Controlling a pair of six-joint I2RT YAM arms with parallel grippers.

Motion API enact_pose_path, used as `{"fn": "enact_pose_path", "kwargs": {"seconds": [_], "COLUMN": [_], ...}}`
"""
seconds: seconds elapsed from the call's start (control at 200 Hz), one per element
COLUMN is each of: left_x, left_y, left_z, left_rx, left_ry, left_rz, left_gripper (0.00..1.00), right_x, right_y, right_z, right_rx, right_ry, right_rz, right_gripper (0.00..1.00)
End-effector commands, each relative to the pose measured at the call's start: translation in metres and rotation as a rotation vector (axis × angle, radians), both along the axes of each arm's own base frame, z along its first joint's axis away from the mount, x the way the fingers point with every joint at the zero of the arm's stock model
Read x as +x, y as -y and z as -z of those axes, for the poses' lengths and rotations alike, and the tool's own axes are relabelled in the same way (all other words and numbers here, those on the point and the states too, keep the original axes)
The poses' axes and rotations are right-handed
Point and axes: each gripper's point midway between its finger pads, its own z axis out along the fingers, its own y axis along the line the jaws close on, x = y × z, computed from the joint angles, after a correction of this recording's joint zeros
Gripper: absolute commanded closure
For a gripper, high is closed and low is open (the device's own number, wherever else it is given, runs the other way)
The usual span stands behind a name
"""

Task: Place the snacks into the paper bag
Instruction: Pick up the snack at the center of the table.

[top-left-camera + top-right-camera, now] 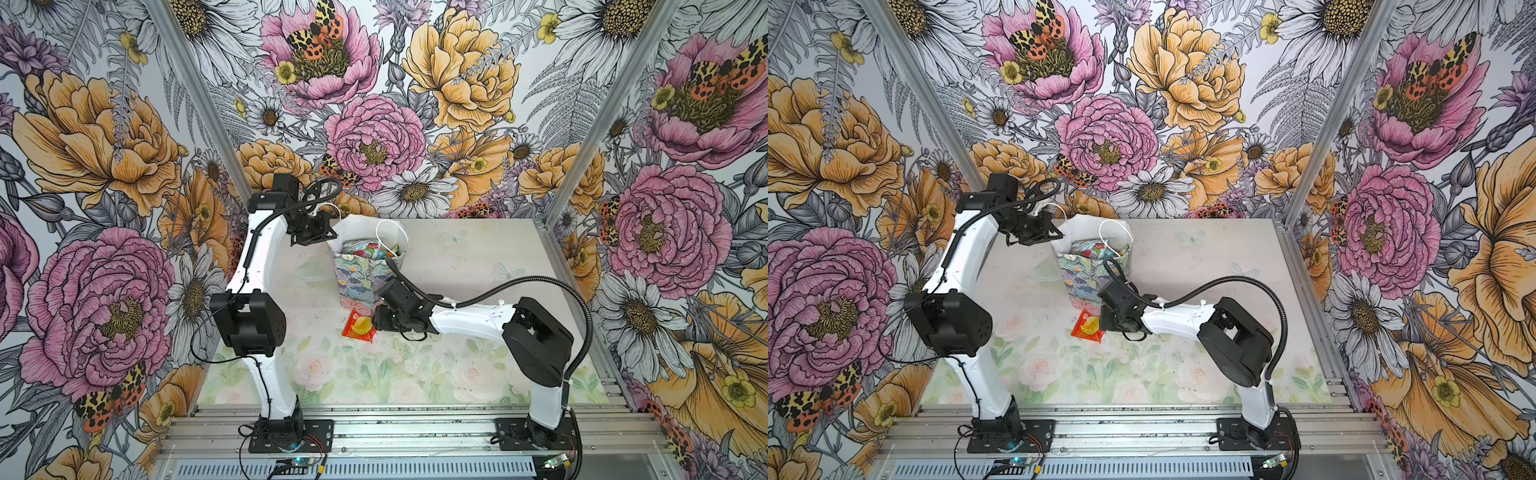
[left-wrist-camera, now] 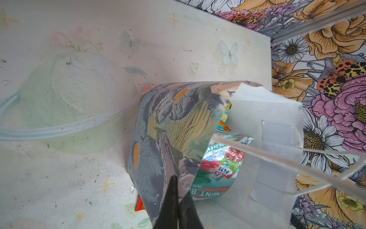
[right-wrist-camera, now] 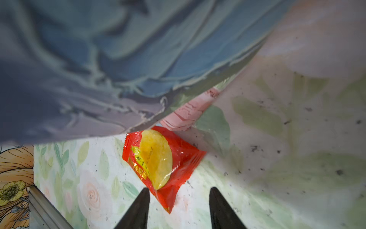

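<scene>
The only snack seen outside the bag (image 1: 360, 276), a red packet (image 3: 162, 164), lies flat on the table (image 3: 277, 138) just beside the bag's foot and straight ahead of the right gripper (image 3: 178, 191). That gripper's fingers stand apart, with the packet's near corner between them and its long axis slanting across the gap. The left gripper (image 2: 176, 184), farther from the packet, is pinched on the bag's rim, with other snacks (image 2: 217, 164) inside.

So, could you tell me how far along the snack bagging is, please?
Done: several packets lie in the paper bag. In hand: the left gripper pinches its rim; the right gripper, jaws open, straddles the red packet on the table. Remaining: grasp it and drop it in.
</scene>
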Motion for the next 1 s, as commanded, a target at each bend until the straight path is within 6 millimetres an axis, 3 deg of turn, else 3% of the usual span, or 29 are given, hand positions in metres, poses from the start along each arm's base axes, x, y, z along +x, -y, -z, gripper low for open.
{"fn": "enact_pose_path", "kwargs": {"seconds": [0.0, 0.365, 0.48, 0.58, 0.706, 0.826, 0.996], "left_x": [-0.002, -0.002, -0.002, -0.002, -0.002, -0.001, -0.001], "left_y": [0.001, -0.008, -0.007, -0.008, -0.008, -0.008, -0.007], "left_z": [-0.019, -0.02, -0.02, -0.02, -0.018, -0.018, -0.017], "left_rx": [-0.031, -0.047, -0.052, -0.052, -0.054, -0.054, -0.054], "left_ry": [0.064, 0.068, 0.067, 0.068, 0.064, 0.064, 0.063], "left_rz": [0.02, 0.001, 0.001, 0.0, -0.001, -0.002, -0.001], "left_gripper": [1.0, 1.0, 1.0, 1.0, 1.0, 1.0, 1.0], "right_x": [0.002, 0.002, 0.003, 0.004, 0.006, 0.007, 0.01], "right_y": [-0.016, -0.031, -0.028, -0.025, -0.022, -0.013, 0.024], "right_z": [0.003, 0.036, 0.043, 0.045, 0.034, 0.014, -0.02], "right_rx": [0.011, -0.008, -0.018, -0.019, -0.015, -0.008, -0.002], "right_ry": [-0.007, -0.083, -0.098, -0.106, -0.081, -0.032, 0.038], "right_rz": [-0.018, -0.034, -0.02, -0.011, -0.005, -0.001, 0.053], "right_gripper": [0.5, 0.55, 0.65, 0.84, 1.0, 1.0, 1.0]}}
